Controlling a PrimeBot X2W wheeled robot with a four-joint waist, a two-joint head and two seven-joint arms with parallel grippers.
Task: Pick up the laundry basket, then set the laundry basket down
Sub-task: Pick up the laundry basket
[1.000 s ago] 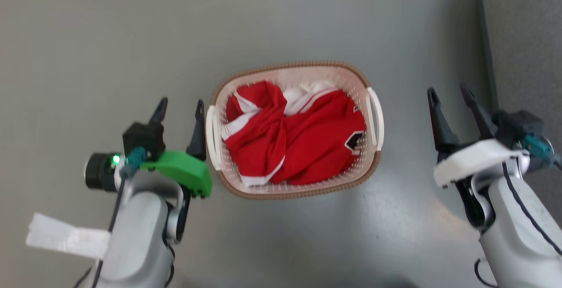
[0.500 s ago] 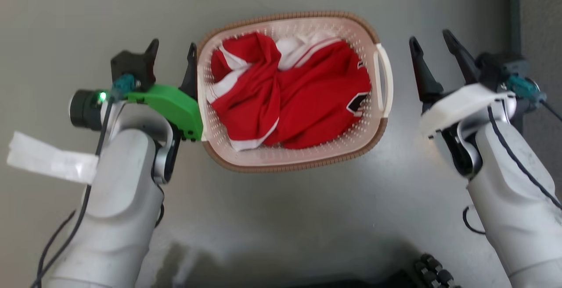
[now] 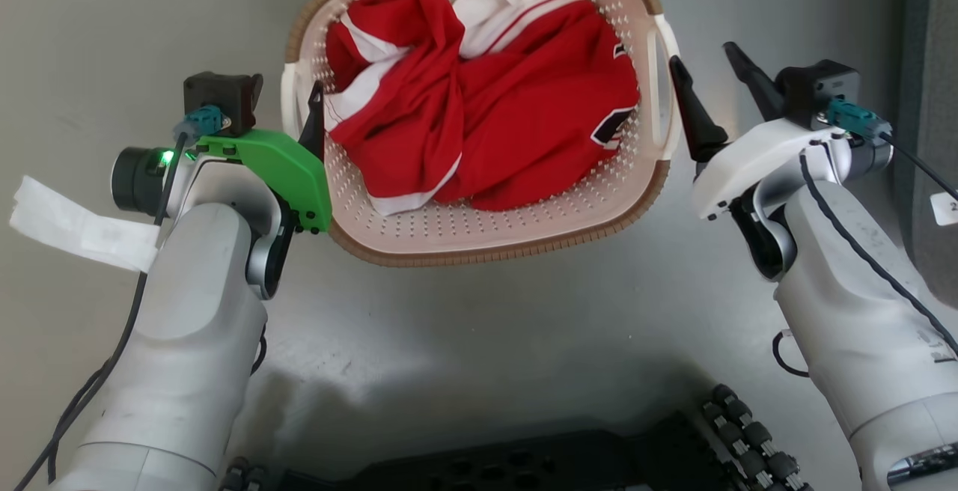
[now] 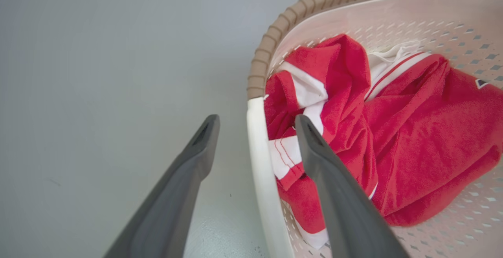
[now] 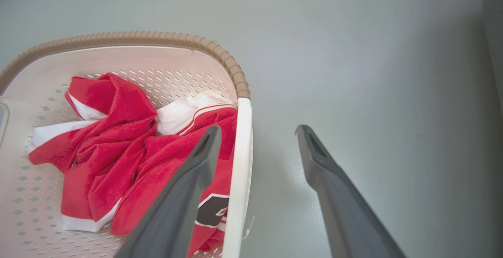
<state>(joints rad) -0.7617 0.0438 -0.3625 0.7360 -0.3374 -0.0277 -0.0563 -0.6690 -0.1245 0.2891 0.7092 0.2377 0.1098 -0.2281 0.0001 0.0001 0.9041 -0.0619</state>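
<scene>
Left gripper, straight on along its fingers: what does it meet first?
Likely the basket's handle, lying between the left gripper's open fingers; its inner finger may brush the shirt. Depth unclear.

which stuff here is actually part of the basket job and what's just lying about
Job: laundry basket; left gripper and right gripper, both open astride its white handles.
Lying about: red-and-white clothes inside the basket; grey floor; white paper tag.

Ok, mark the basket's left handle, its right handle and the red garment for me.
left handle (image 4: pixel 260 152): left wrist view, middle of the white bar.
right handle (image 5: pixel 241 148): right wrist view, middle of the white bar.
red garment (image 3: pixel 524 109): head view, centre of the bunched cloth.
</scene>
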